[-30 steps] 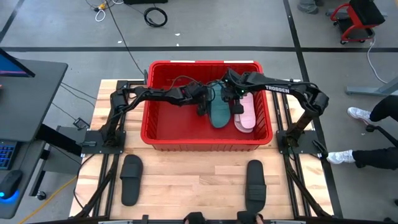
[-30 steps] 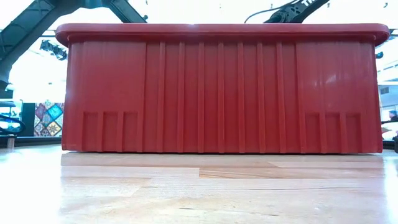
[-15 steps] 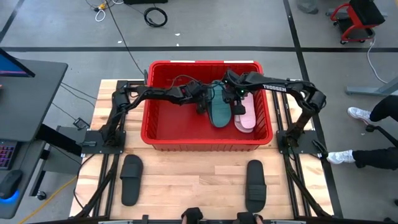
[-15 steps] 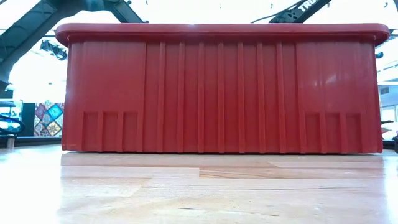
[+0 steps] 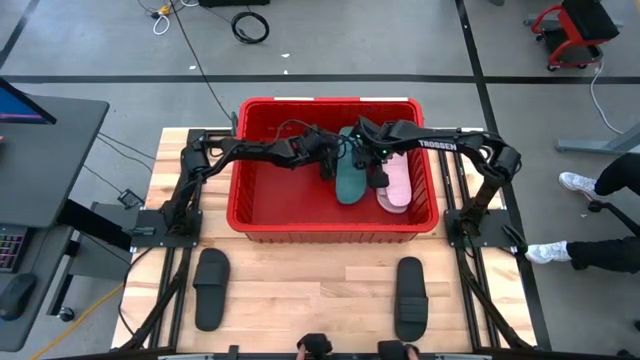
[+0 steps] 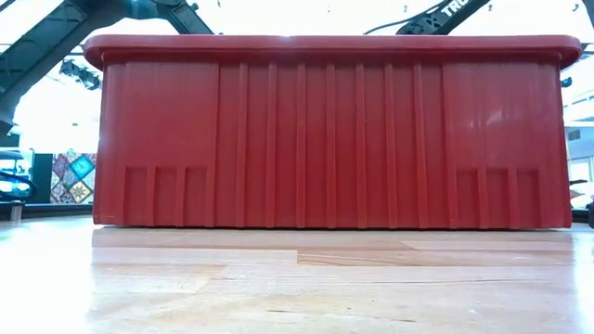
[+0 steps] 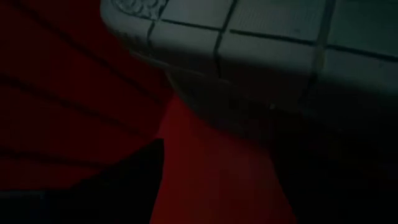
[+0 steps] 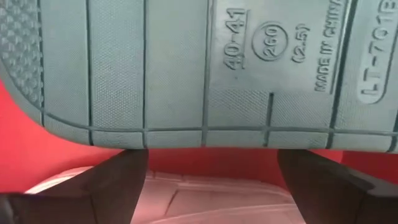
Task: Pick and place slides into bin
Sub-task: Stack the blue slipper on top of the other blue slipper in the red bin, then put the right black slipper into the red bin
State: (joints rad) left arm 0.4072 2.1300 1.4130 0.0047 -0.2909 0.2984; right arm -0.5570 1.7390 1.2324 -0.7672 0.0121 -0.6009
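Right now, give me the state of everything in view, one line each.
Bin: upright on the table, holding slides.
Teal slide: in the bin, sole up.
Pink slide: in the bin, beside the teal one.
Black slides: on the table, outside the bin.
Left gripper: open, inside the bin.
Right gripper: open, beside the teal slide.

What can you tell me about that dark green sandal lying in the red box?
The teal-green slide lies inside the red bin, toward its right half, sole up: the right wrist view shows a ribbed grey-green tread with moulded size marks. It looks like soft foam. A pale pink slide lies beside it on the right. The left gripper and right gripper hover at its two long sides, both open; whether they touch it cannot be told.
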